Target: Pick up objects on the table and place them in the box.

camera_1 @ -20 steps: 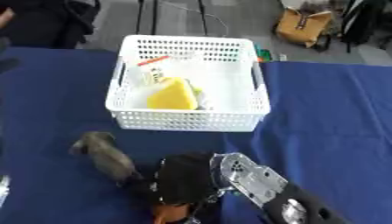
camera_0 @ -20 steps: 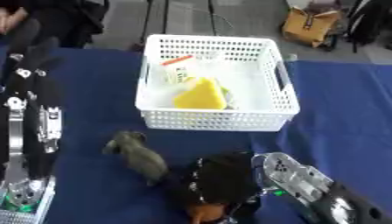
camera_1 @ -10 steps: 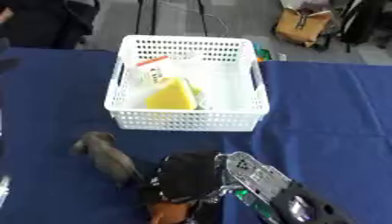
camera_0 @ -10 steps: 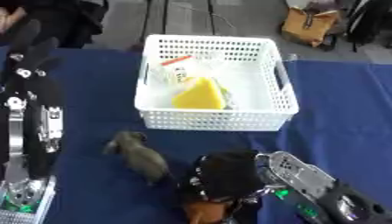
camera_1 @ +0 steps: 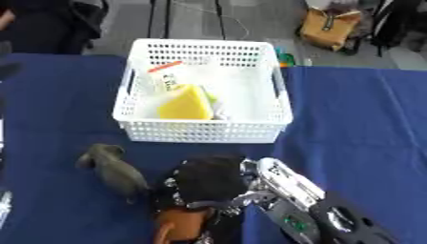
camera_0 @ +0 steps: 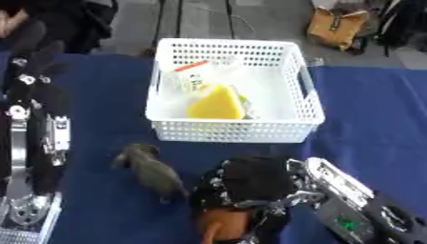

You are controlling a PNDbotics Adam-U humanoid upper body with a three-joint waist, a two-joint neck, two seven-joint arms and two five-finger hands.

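basket (camera_0: 233,131) white lattice | wedge (camera_0: 215,102) yellow | animal figure (camera_0: 150,170) grey | tablecloth (camera_0: 367,119) navy | right hand (camera_0: 250,183) black

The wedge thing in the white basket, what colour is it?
The wedge in the basket is yellow, seen best in the left eye view.

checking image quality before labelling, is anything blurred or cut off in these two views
Left eye view: soft throughout; the right hand is smeared over an orange object cut by the bottom edge, and the grey toy lacks detail. Right eye view: the same softness, the white basket holes blur together, and the left hand is mostly cut off by the left edge.
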